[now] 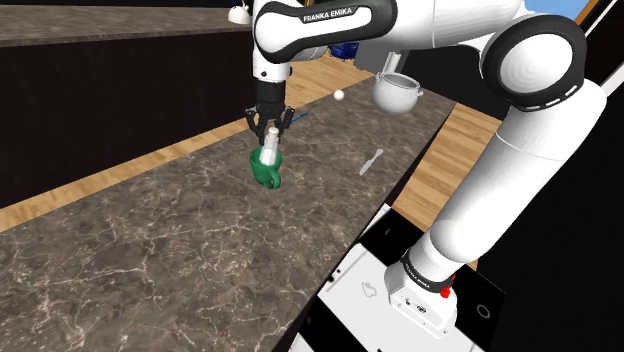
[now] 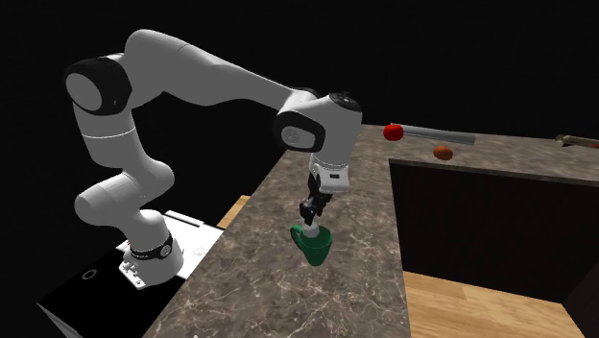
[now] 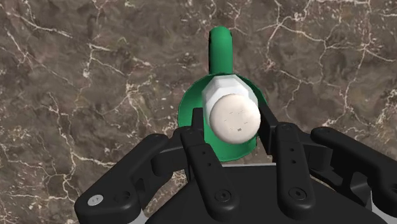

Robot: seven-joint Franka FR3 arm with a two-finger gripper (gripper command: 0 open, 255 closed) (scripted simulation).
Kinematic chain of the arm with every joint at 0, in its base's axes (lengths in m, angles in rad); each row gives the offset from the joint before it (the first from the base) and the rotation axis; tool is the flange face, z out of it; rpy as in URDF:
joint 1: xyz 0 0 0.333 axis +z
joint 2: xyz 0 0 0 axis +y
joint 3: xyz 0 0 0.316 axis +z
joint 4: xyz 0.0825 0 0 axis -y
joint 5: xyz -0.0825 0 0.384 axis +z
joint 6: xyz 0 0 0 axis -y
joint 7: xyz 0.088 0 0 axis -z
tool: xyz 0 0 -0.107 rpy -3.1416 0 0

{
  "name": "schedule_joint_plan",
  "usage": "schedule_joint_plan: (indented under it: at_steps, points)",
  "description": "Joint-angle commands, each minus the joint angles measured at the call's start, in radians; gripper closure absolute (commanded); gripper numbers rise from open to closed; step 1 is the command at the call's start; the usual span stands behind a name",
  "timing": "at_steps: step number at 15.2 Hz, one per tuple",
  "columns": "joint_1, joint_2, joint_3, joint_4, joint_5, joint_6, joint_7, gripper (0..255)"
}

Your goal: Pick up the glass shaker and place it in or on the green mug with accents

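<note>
Shoulder view: dark marbled counter [image 1: 150, 250] runs from the near foreground to the far end, with a wood floor [image 1: 450, 160] along the shoulder view's right edge of it. White arm [image 1: 520, 70] rises from the stand [image 1: 380, 245] at the near right and reaches left over the counter, wrist pointing down. White pot [image 1: 398, 92] sits at the far right of the counter, well apart from the work point. Green mug [image 1: 265, 175] stands upright on the counter about mid-surface, directly under the hand; in the wrist view its handle [image 3: 221, 51] points away from the gripper. Black gripper [image 1: 270, 128] hangs just above the mug's rim, clenched on the shaker [image 1: 270, 148]: the wrist view shows the fingers [image 3: 198, 127] pressed against either side of the shaker's white body. Shaker is upright with its lower end inside the mug's mouth and its white cap toward the hand; whether its base touches the mug's bottom cannot be told. Pale utensil [image 1: 371, 161] lies flat to the right of the mug, near the counter edge. Small white ball [image 1: 339, 95] rests farther back, near the pot. Second exterior view: a red fruit [image 2: 393, 132] and an orange one [image 2: 443, 152] sit on the far counter.
</note>
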Motion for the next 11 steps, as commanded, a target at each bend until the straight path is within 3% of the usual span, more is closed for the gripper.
schedule_joint_plan:
  at_steps: [1,6,7,11]
  points:
    - [0.000,0.001,0.000,-0.002,0.000,0.004,0.000,255]
    - [0.000,0.001,0.000,-0.002,0.000,0.004,0.000,255]
    - [0.000,0.001,0.000,-0.002,0.000,0.004,0.000,0]
    - [0.000,0.001,0.000,-0.002,0.000,0.004,0.000,0]
